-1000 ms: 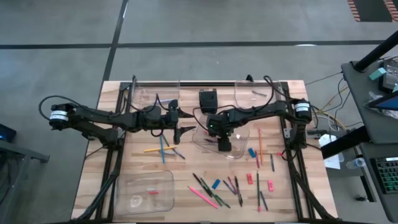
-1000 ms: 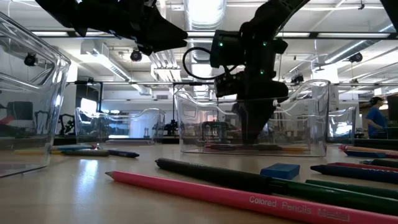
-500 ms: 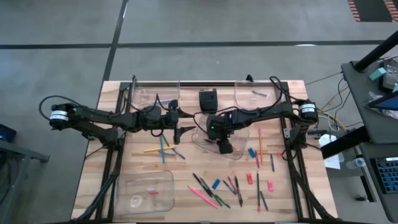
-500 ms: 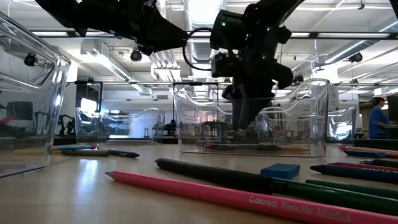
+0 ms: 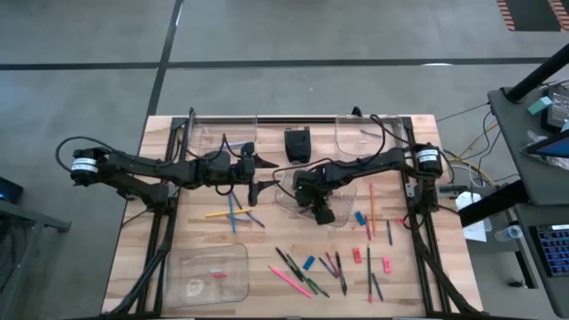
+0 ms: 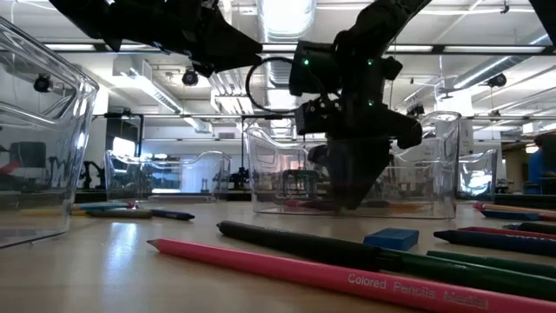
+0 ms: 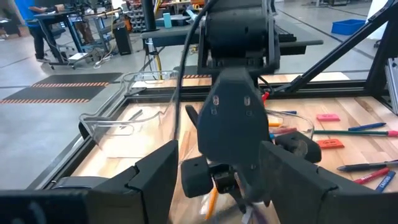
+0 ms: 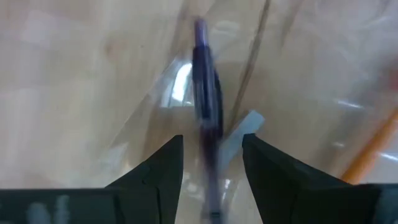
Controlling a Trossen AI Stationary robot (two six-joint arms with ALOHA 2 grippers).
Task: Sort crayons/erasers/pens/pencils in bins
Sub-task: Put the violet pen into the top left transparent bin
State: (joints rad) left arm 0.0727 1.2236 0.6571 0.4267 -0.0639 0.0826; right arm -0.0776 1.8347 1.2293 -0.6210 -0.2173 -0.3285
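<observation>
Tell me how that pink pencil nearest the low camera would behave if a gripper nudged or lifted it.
The pink pencil looks straight and stiff, so it probably lifts without drooping. It lies flat on bare table; being slim, a sideways push would likely roll or swing it. A dark pencil lies right behind, so a nudge may move both.

A dark purple stick (image 8: 205,118) between the right hand's (image 8: 211,168) fingers was blurred, its lower end cut off; whether it was gripped could not be told.
</observation>
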